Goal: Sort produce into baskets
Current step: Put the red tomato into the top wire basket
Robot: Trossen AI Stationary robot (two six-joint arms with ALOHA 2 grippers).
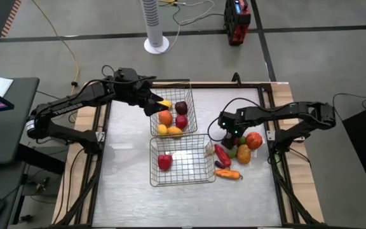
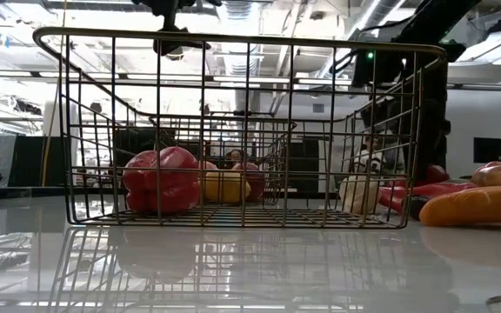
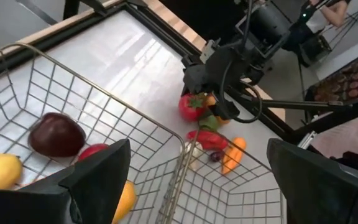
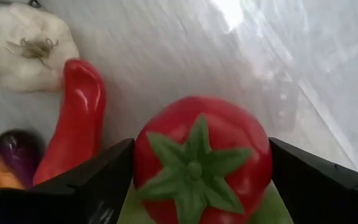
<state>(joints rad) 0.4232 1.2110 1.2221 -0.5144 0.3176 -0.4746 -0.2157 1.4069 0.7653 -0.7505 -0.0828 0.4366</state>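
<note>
Left gripper (image 1: 156,105) over the far basket (image 1: 189,95), at its left rim. Fingers (image 3: 101,171) spread wide, nothing between them; the basket floor shows through the gap. Far basket holds a dark plum (image 1: 181,107), an orange (image 1: 165,117), a red fruit (image 1: 182,121) and yellow pieces (image 1: 168,130); a yellow tip (image 1: 165,103) pokes out beside my left gripper, the rest hidden under the arm.

Near basket (image 1: 203,176) touches the far one edge to edge. A red pepper (image 1: 164,161) lies at its left side. In the low view part of the far basket's load shows through its mesh.

Right gripper (image 1: 234,135) low at the loose pile right of the near basket. Fingers (image 4: 89,183) wide apart with a tomato (image 4: 202,158) between them; I can't tell whether they touch it. From above the gripper body hides this tomato.

Pile: chili (image 1: 222,153), carrot (image 1: 229,173), a small dark piece (image 1: 220,164), yellow-orange fruit (image 1: 244,154), a red-orange round (image 1: 253,140). Garlic (image 4: 28,45) near the chili tip, clear in my right wrist view and the low view. Something green under the tomato, cut off at the frame edge, can't name it
</note>
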